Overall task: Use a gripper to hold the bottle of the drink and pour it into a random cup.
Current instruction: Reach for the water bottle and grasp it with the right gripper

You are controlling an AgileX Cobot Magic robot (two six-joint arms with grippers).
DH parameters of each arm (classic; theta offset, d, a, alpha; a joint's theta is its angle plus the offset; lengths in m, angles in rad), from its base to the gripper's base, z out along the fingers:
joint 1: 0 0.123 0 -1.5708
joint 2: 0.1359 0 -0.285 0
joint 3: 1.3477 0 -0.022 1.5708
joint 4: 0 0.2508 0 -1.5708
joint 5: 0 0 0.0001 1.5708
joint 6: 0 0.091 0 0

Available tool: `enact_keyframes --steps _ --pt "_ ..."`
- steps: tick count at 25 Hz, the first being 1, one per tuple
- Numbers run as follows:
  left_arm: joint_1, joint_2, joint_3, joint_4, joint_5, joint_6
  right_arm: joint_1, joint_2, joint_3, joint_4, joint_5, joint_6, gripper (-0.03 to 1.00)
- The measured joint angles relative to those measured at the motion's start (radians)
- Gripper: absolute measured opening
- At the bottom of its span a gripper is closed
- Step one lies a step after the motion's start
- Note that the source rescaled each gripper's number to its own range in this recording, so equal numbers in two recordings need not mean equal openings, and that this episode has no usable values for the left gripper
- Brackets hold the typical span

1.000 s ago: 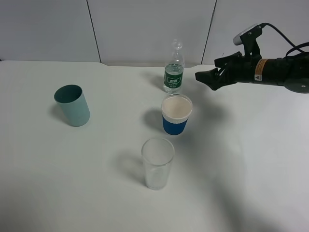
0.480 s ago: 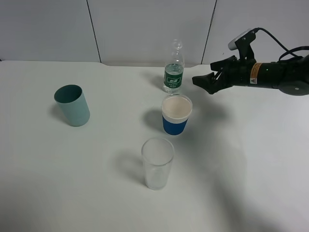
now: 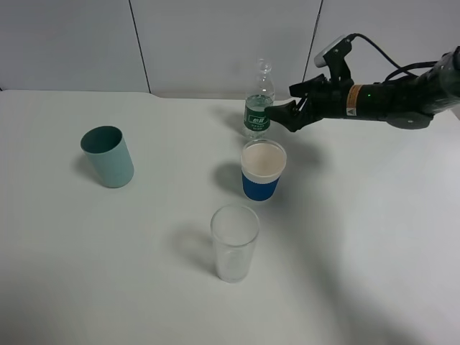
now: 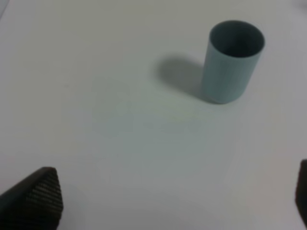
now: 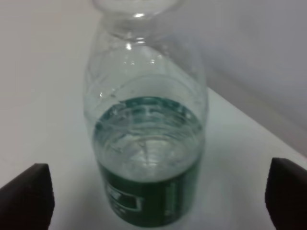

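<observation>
The right black pincer [image 3: 279,116] is hovering spread wide, gripping nothing, with the small clear plastic bottle with a dark green label [image 3: 259,108] standing upright on the white bench [image 3: 374,215] just ahead of its fingertips.

Upright green-labelled bottle of the drink [image 3: 259,113], seemingly part-full, just behind blue-and-white cup [image 3: 260,185].

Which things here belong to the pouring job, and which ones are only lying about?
For the job:
- right gripper, open, close by the bottle
- bottle
- blue cup

Lying about:
- teal cup
- glass
</observation>
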Motion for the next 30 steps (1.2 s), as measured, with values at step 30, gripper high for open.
enact_keyframes --steps 30 --pt "0.000 0.000 0.000 0.001 0.000 0.000 0.114 0.255 -0.290 0.000 -0.019 0.058 1.00"
